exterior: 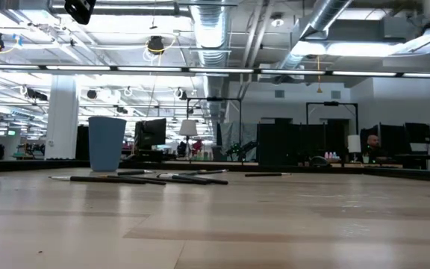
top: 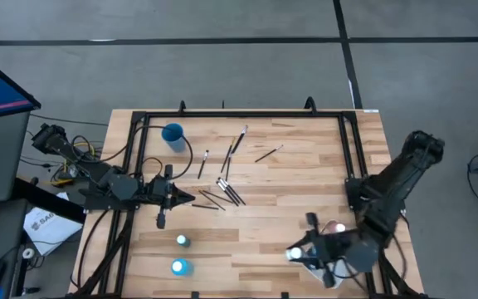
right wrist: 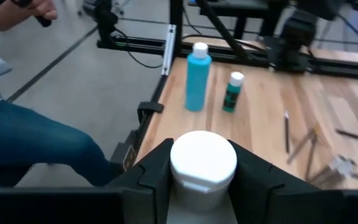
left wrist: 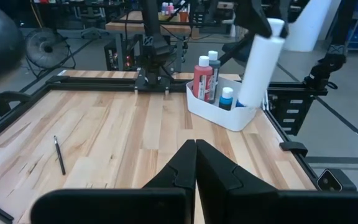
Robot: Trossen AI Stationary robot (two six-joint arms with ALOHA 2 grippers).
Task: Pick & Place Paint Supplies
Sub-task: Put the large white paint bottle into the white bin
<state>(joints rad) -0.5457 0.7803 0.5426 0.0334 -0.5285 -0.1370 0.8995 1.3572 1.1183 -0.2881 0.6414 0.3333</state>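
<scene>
The white-capped paint bottle (right wrist: pixel 202 167) sits between the two dark fingers of my right gripper (right wrist: pixel 202 177), which grasps it by the body just under the cap so the cap stays up and the bottle hangs upright. I hold it at the near right corner of the light wooden table (top: pixel 305 174), above the white rounded-corner tray (left wrist: pixel 229 116), because that tray is, as I judge it, where the supplies are being gathered: a red bottle with a white cap (left wrist: pixel 202 77), a darker bottle behind it and a small blue bottle (left wrist: pixel 227 98) already stand inside it. My left gripper (left wrist: pixel 195 163) waits with its fingers clenched together and holding nothing, high over the middle of the table's left part, pointed toward the tray. Farther across the table, near its front left edge, a tall light-blue bottle (right wrist: pixel 198 77) and a small teal bottle (right wrist: pixel 234 91) stand upright and just apart, not yet collected. Beyond them the thin dark-handled paintbrushes (top: pixel 222 191) lie loosely scattered flat on the wood around the centre, a few crossing each other. Farthest off, a blue round cup (top: pixel 173 134) stands upright near the back left corner. A person's leg in blue jeans (right wrist: pixel 36 146) shows beside the table.
</scene>
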